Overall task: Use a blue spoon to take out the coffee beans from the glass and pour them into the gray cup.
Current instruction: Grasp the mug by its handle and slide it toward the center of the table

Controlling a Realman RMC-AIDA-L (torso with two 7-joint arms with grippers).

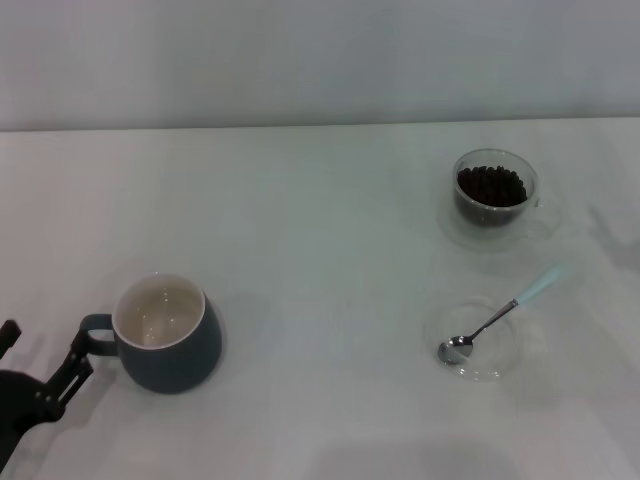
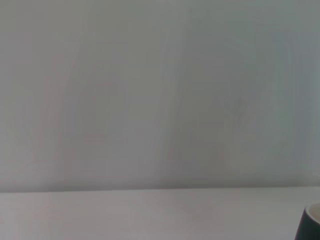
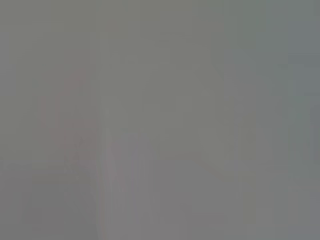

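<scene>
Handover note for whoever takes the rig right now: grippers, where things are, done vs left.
Left gripper: low at the near left, right by the gray cup's handle; not holding anything.
Right gripper: out of view.
Gray cup: near left on the table, upright, no beans inside.
Glass: far right, coffee beans heaped in it.
Blue spoon: lying with its bowl in the shallow clear dish, in front of the glass, untouched.
Done: nothing yet.
Left: pick up spoon, scoop beans, pour into cup.

gray cup (image 2: 311, 223) fully in view; left gripper (image 1: 40, 385) partly cropped
</scene>
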